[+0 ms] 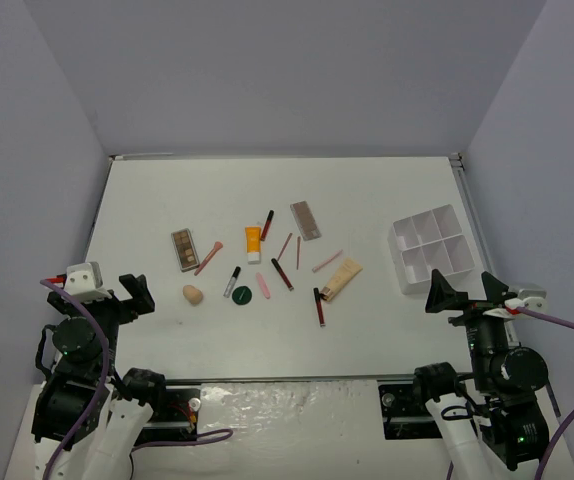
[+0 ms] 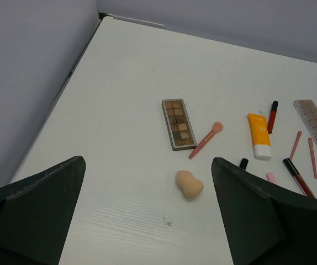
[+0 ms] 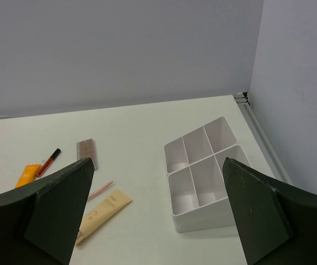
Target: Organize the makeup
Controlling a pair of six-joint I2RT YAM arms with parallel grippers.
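Note:
The makeup lies scattered mid-table. One brown palette [image 1: 183, 250] [image 2: 178, 123] is on the left and another [image 1: 306, 220] [image 3: 85, 149] is farther back. Among them are an orange tube [image 1: 253, 243] [image 2: 259, 135], a beige tube [image 1: 340, 279] [image 3: 102, 211], a beige sponge [image 1: 193, 294] [image 2: 189, 184], a dark-green disc [image 1: 243, 295], a pink brush [image 1: 208, 258] [image 2: 206, 139], and dark-red sticks [image 1: 266, 225]. My left gripper [image 1: 107, 300] [image 2: 147, 221] is open and empty, just short of the sponge. My right gripper [image 1: 465, 290] [image 3: 158, 215] is open and empty, near the tray.
A white six-compartment tray [image 1: 430, 248] [image 3: 202, 218] stands at the right, all compartments empty. Grey walls close in the table on the left, back and right. Thin pink pencils [image 1: 327, 261] lie between the tubes.

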